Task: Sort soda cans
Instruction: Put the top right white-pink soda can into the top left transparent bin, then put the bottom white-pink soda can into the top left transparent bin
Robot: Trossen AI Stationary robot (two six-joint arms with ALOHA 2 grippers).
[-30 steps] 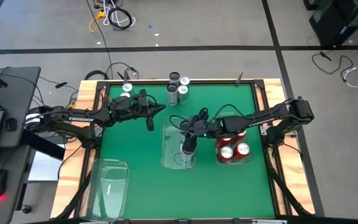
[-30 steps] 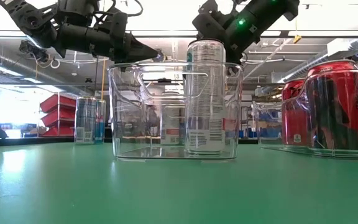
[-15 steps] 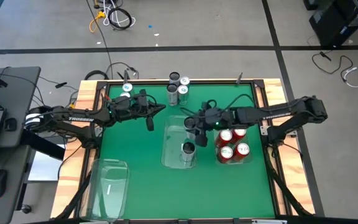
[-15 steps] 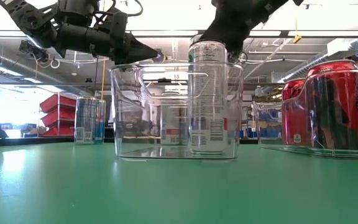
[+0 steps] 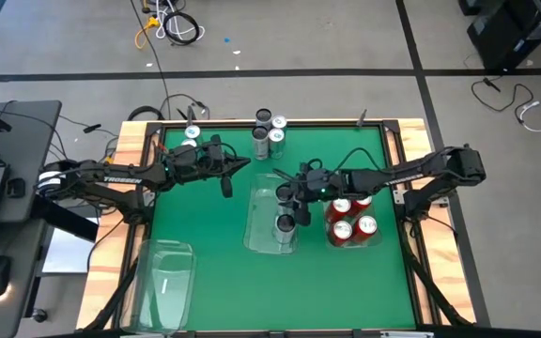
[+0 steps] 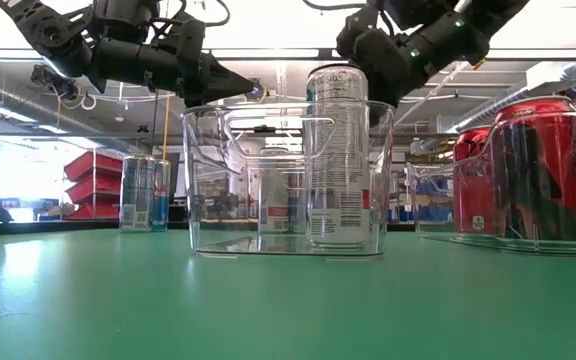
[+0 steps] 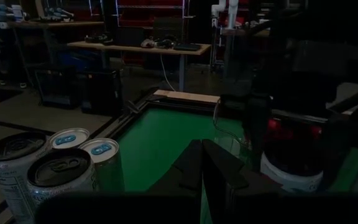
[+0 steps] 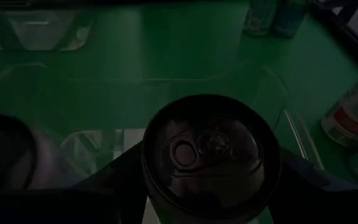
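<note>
A workshop-like lab: red storage bins (image 6: pixel 93 188), workbench (image 7: pixel 138 46), floor cables (image 5: pixel 172 26).

One camera looks straight down, one level across the table (image 5: pixel 214 244), both showing the middle bin (image 6: pixel 288 180).

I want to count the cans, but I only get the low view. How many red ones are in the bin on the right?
Observer: Four red cans stand in the right bin.
Operator: Is there another bin I can't see?
Observer: Yes, a clear bin at the near-left corner, with no cans visible in it.
Operator: Is the gripper holding the silver can?
Observer: Yes. From above, the right gripper is around the far silver can.
</note>
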